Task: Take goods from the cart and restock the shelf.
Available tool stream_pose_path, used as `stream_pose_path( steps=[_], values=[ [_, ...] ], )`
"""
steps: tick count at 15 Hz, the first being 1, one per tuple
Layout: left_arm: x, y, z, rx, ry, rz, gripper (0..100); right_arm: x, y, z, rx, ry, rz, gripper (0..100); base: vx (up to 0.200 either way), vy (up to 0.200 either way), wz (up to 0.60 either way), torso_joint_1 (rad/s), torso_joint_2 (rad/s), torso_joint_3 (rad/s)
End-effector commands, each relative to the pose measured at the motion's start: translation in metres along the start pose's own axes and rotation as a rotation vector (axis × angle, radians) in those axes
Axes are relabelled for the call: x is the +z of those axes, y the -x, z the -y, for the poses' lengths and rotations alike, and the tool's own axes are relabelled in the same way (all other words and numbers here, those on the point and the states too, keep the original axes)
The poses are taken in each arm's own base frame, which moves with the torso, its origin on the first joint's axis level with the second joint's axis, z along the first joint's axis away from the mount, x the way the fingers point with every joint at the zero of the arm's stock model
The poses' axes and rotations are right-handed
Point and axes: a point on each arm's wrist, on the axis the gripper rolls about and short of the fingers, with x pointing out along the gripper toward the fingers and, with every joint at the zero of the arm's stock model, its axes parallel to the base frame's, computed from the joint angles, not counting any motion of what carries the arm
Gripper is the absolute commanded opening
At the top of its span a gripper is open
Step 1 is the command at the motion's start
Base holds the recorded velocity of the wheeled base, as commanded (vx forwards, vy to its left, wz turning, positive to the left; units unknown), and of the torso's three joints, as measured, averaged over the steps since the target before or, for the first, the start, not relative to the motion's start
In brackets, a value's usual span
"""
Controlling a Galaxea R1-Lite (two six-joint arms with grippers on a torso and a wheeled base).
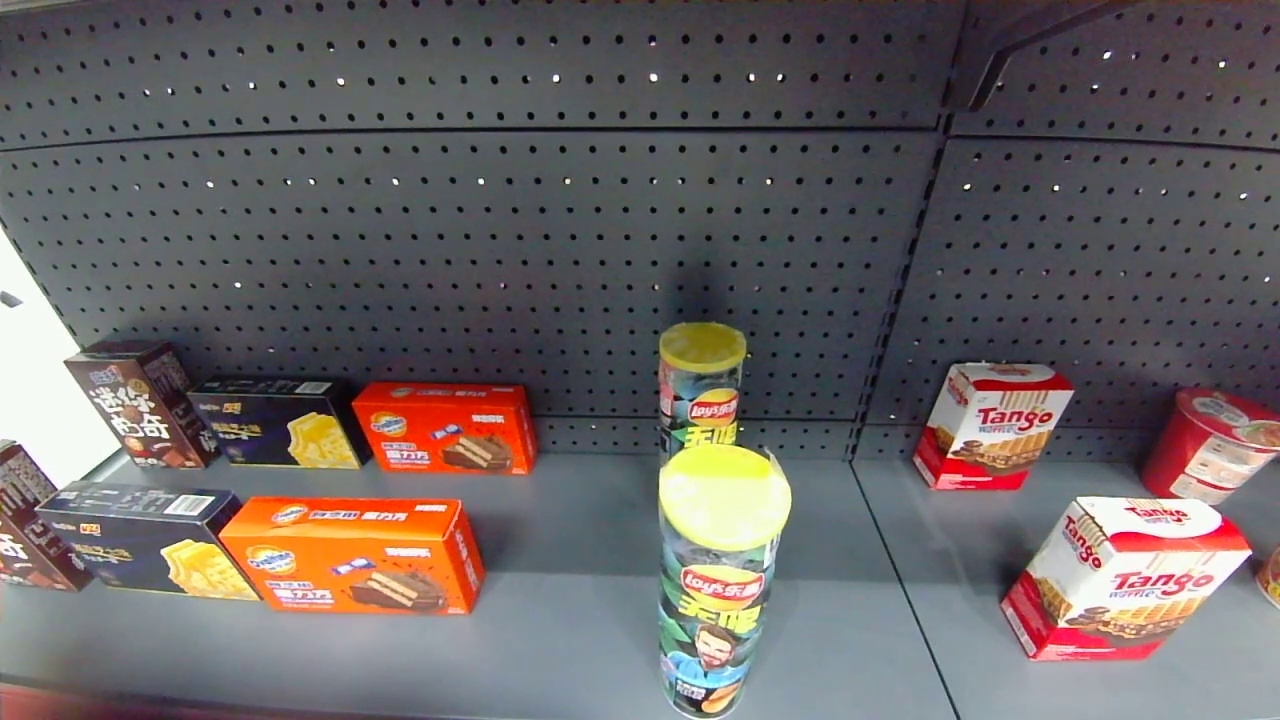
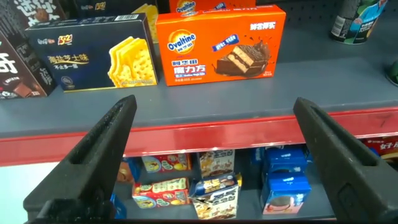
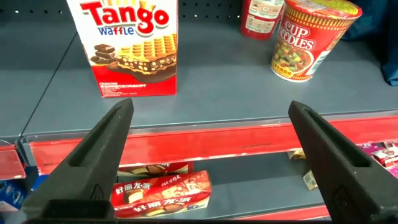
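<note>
- Two grippers sit at the front edge of the grey shelf [image 1: 570, 640], and neither one holds or touches anything.
- The left gripper [image 2: 214, 106] has its fingers spread wide. It faces an orange box [image 2: 221, 45] and a dark biscuit box [image 2: 93, 53].
- The right gripper [image 3: 210, 109] gapes just as wide, facing a waffle box [image 3: 127, 46] and a noodle cup [image 3: 311, 37].
- Near the middle of the shelf, a front chip can [image 1: 720, 590] stands upright with a rear chip can [image 1: 700, 390] behind it. Both have yellow lids.
- To the right, a second waffle box [image 1: 990, 425] and a red tub [image 1: 1205, 445] sit near the back.
- A dark perforated back panel [image 1: 500, 250] rises behind the goods.
- Under the red rail [image 2: 205, 134], a lower shelf [image 3: 249, 180] carries more packets.
</note>
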Motion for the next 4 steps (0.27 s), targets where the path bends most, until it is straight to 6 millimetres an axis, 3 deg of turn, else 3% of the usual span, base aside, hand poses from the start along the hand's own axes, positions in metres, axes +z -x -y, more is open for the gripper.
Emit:
stream_pose_path(
  steps=[1,4],
  values=[
    [0.0001,0.0002,0.0000,0.000,0.000,0.001,100,0.0001,-0.0002,-0.0001,0.002,0.001,-0.002,100,0.000,0.000,0.00,0.000,0.00,0.000],
    [-0.0002,0.0001,0.0000,0.002,-0.002,0.001,100,0.0004,0.0000,-0.0010,0.043,-0.010,-0.003,100,0.000,0.000,0.00,0.000,0.00,0.000]
  ],
)
